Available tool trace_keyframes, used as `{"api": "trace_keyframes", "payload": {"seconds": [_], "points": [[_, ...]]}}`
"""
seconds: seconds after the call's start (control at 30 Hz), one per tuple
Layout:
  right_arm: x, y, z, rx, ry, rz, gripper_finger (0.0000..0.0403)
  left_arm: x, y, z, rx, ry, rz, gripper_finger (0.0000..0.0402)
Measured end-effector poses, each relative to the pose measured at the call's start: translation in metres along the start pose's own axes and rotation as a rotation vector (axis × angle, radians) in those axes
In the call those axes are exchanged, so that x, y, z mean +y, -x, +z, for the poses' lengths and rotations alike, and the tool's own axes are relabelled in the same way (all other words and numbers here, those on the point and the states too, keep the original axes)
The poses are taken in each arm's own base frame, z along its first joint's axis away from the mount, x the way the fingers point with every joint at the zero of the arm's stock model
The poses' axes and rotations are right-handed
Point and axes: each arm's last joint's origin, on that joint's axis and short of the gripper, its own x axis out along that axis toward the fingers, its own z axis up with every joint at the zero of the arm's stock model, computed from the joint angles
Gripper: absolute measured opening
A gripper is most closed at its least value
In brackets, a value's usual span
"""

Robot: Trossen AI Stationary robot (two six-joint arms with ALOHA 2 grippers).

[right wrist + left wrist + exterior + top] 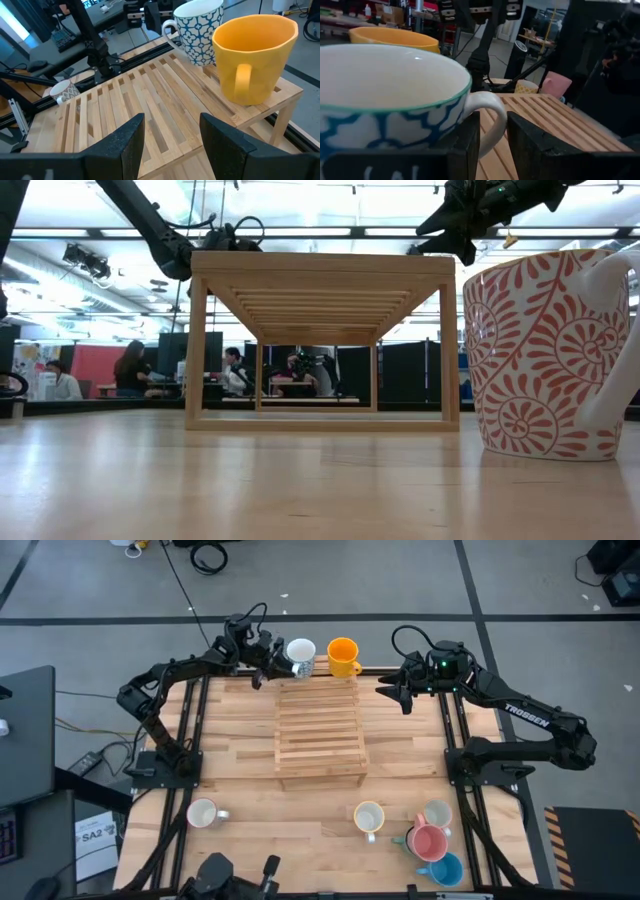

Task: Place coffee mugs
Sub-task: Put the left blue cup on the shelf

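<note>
rack [320,735]: 2 mugs, both empty | left gripper [268,667]: parted around patterned mug [300,656] handle | right gripper [392,690]: agape

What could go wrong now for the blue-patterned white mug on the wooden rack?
1. The left gripper has its fingers on both sides of the blue-patterned white ceramic mug's handle; pulling away could drag or tip it.
2. It stands near the slatted wooden rack's far edge, close to the orange ceramic mug; a nudge could knock either off.
</note>
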Motion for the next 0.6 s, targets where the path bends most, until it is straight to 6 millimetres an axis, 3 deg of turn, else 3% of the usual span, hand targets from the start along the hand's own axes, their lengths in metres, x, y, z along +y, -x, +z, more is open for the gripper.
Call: {"api": "trace_keyframes", "payload": {"seconds": [0.33, 0.6], "points": [[0.0, 0.0, 0.0, 0.0, 0.0, 0.0, 0.0197, 0.0, 0.001, 0.0, -0.001, 0.025, 0.005, 0.0093], [0.0, 0.0, 0.0, 0.0, 0.0, 0.002, 0.0197, 0.001, 0.016, 0.005, -0.014, 0.09, -0.005, 0.0073]]}}
